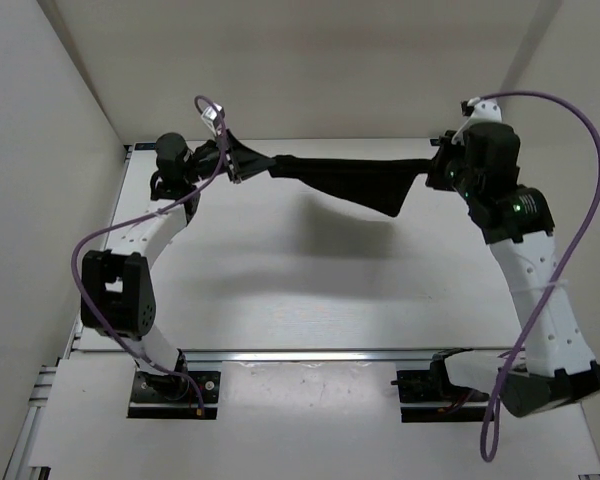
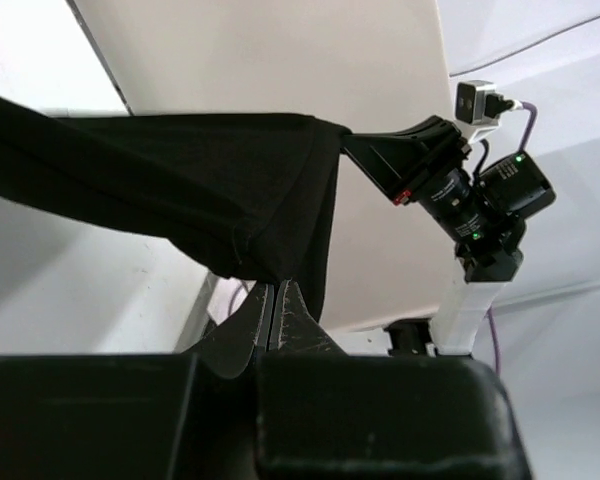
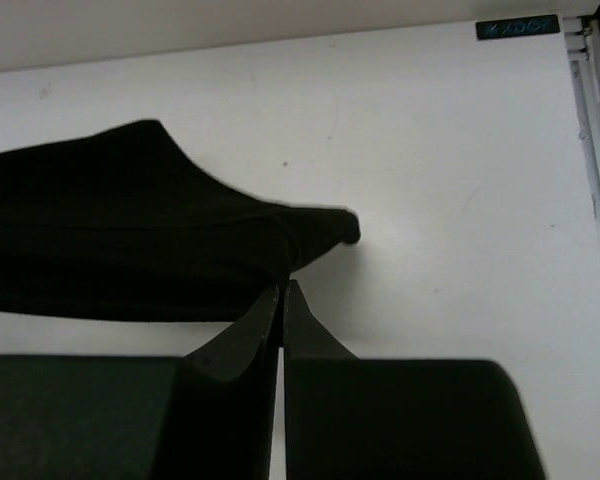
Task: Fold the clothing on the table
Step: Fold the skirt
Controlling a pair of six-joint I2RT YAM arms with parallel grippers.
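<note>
Two sets of black fingers, the left fingers [image 2: 248, 325] and the right fingers [image 3: 242, 338], each pinch one end of the single plain black soft fabric garment [image 1: 350, 178]. It hangs stretched between them above the flat white surface [image 1: 310, 290], with both arms reaching far forward.

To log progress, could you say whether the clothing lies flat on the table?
No, the clothing hangs stretched between the left gripper and right gripper, above the table.

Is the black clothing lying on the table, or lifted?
Lifted. The clothing hangs stretched between the left gripper and right gripper, both shut on it, its shadow on the table below.
</note>
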